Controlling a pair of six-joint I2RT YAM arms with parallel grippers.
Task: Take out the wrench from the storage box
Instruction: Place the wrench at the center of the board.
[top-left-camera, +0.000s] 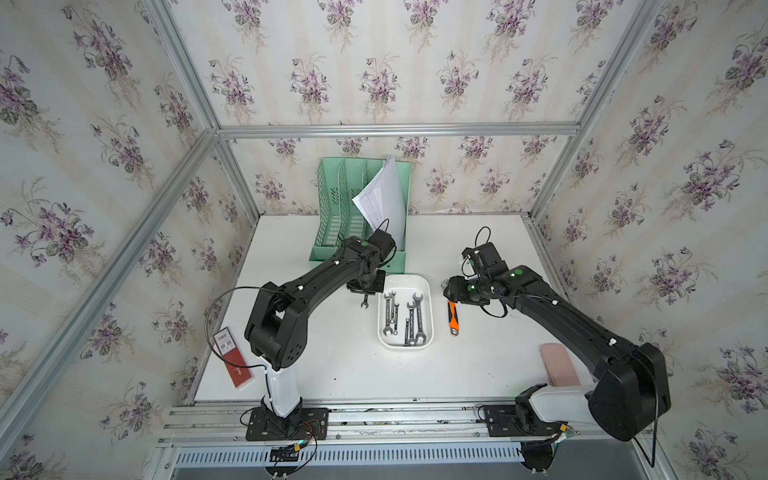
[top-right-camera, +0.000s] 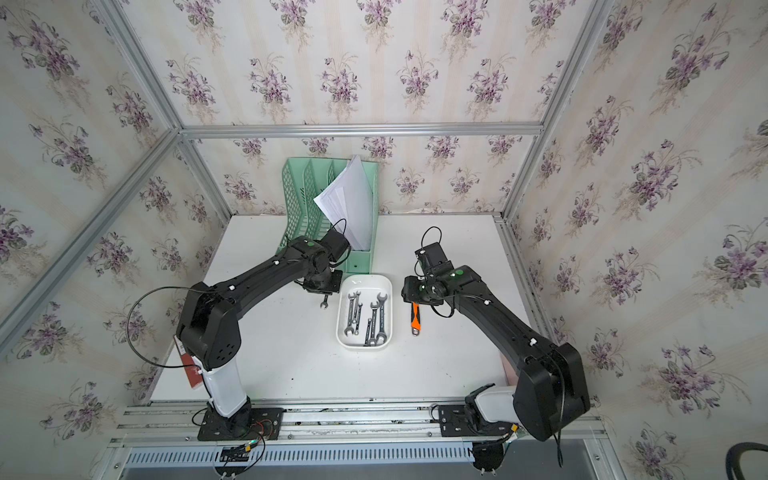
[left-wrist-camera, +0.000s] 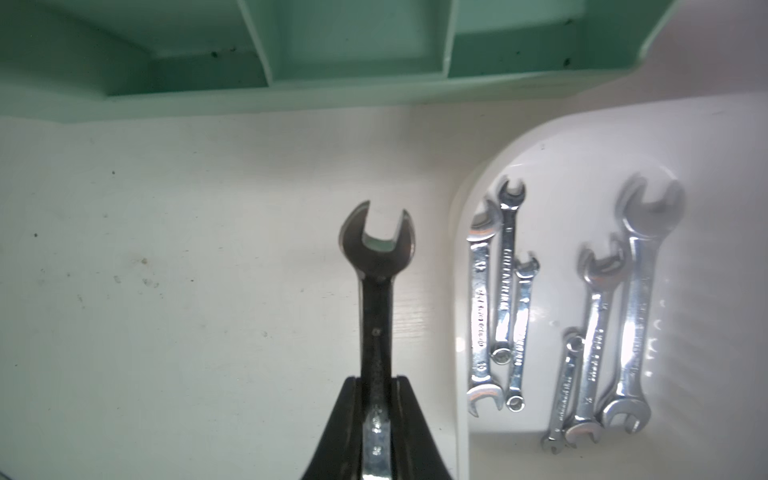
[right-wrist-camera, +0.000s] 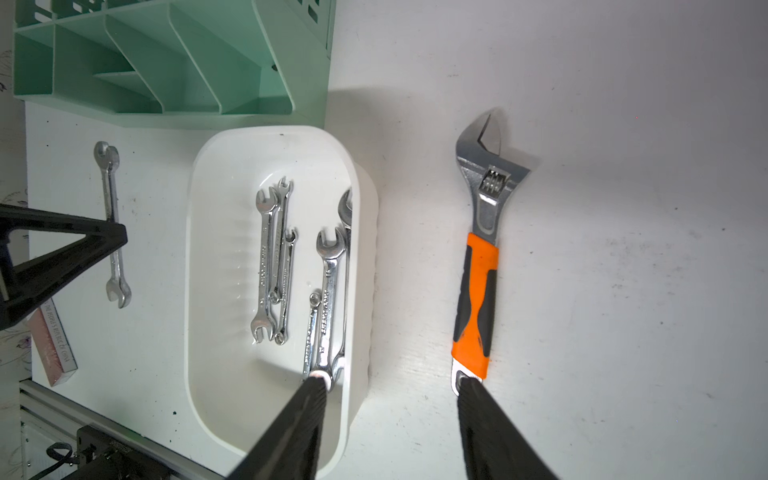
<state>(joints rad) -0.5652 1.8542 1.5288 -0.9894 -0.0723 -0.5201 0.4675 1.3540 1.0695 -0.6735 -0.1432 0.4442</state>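
The left arm had its jaws clenched on the shank of a wrench, with the open end sticking out past the tips. The wrench was outside the storage box, over the bare surface just beside the box's left wall. I could not tell whether it touched the surface. Six other wrenches lay inside the box. The right arm hung with its jaws parted and grasping nothing, above the gap between the box and an orange-handled adjustable wrench.
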